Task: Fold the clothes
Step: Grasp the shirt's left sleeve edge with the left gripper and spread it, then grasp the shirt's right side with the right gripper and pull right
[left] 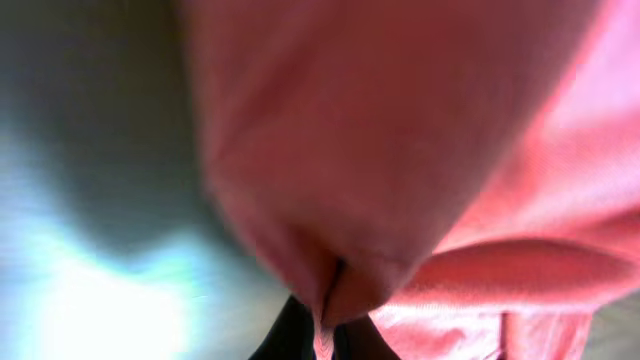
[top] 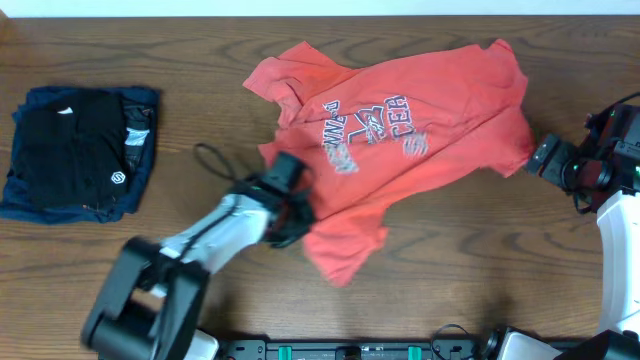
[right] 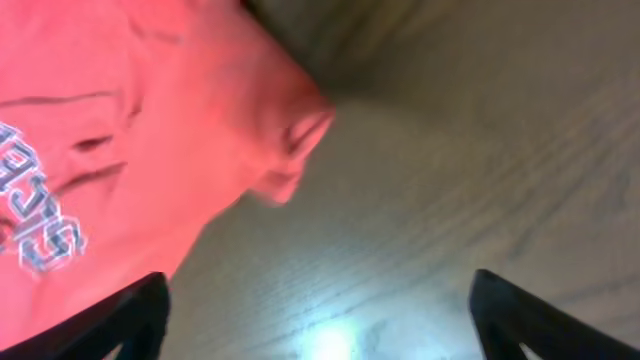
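The coral-red T-shirt (top: 420, 130) lies crumpled on the table's middle, its varsity lettering (top: 375, 128) facing up. My left gripper (top: 292, 205) is at the shirt's lower left edge, shut on a pinched fold of the red cloth (left: 335, 290). My right gripper (top: 545, 155) sits at the shirt's right edge, open and empty, its fingers (right: 320, 310) spread over bare wood. The shirt's right corner (right: 150, 130) with part of the lettering lies just ahead of it.
A folded black garment (top: 75, 140) with a small white logo lies on a folded navy-blue garment (top: 30, 195) at the far left. A dark cable loop (top: 210, 160) sticks out from my left arm. Brown wooden table (top: 480, 260).
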Controlling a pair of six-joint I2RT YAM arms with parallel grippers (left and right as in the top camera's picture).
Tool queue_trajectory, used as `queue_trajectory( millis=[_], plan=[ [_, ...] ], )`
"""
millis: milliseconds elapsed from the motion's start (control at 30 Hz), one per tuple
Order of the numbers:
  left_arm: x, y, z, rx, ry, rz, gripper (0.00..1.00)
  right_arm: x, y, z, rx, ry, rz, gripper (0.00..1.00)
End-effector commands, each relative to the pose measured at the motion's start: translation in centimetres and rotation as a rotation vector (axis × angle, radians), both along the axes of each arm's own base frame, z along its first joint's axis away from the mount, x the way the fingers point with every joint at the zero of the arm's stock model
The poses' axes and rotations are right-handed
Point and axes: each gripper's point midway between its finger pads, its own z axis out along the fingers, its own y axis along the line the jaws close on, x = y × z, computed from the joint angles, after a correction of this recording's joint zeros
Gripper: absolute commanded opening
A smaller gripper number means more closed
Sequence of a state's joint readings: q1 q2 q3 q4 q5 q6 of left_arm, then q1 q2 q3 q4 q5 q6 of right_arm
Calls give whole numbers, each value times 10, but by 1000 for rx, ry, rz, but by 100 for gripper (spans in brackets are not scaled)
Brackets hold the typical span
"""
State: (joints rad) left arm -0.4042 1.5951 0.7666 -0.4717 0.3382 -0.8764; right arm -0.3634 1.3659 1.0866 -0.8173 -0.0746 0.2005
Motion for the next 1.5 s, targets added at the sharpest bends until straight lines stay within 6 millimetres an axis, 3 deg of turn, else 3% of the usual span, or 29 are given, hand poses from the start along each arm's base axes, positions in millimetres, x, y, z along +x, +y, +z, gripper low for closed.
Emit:
queue_trajectory(
  millis=[0, 100, 200, 367, 633, 700, 767, 800, 867, 1000, 1067, 1167, 1267, 1300, 1333, 1367, 1433, 1467],
  plan=[
    [8, 54, 24, 93, -97, -3, 6, -5, 2, -5, 16, 39, 6, 86],
    [10, 99, 48, 133, -132, 153, 6, -11, 7, -22, 52, 100, 11, 77],
    [14, 118, 63, 129, -182, 232, 6, -12, 19, -39, 124, 135, 38, 75],
    [14, 119, 68, 127, -201, 238, 6, -10, 40, -74, 188, 213, 94, 77],
    [12, 117, 66, 128, -190, 230, 6, 17, 105, -121, 326, 239, 296, 78],
    [11, 117, 66, 129, -184, 229, 6, 21, 116, -133, 339, 255, 303, 74],
    [10, 117, 65, 129, -179, 229, 6, 28, 128, -139, 361, 242, 335, 64],
    [10, 117, 65, 129, -178, 229, 6, 30, 133, -140, 371, 232, 349, 52],
    [10, 117, 65, 129, -179, 229, 6, 37, 135, -139, 353, 208, 363, 5],
    [10, 117, 65, 130, -179, 229, 6, 51, 107, -112, 247, 181, 308, 1],
    [10, 117, 65, 130, -179, 227, 6, 66, 87, -80, 174, 138, 275, 1],
    [10, 117, 65, 130, -183, 225, 6, 96, 59, -11, -6, 51, 292, 1],
    [10, 117, 65, 130, -183, 226, 6, 112, 65, 40, -86, 4, 407, 5],
    [10, 118, 65, 131, -183, 226, 6, 112, 70, 48, -105, 11, 454, 14],
    [10, 118, 65, 131, -183, 226, 6, 111, 74, 50, -117, 27, 482, 33],
    [10, 118, 65, 131, -183, 226, 6, 107, 77, 48, -128, 49, 493, 38],
    [10, 118, 65, 131, -181, 225, 6, 98, 79, 39, -138, 100, 487, 37],
    [9, 118, 65, 131, -179, 225, 6, 92, 79, 32, -133, 128, 469, 43]
  ],
)
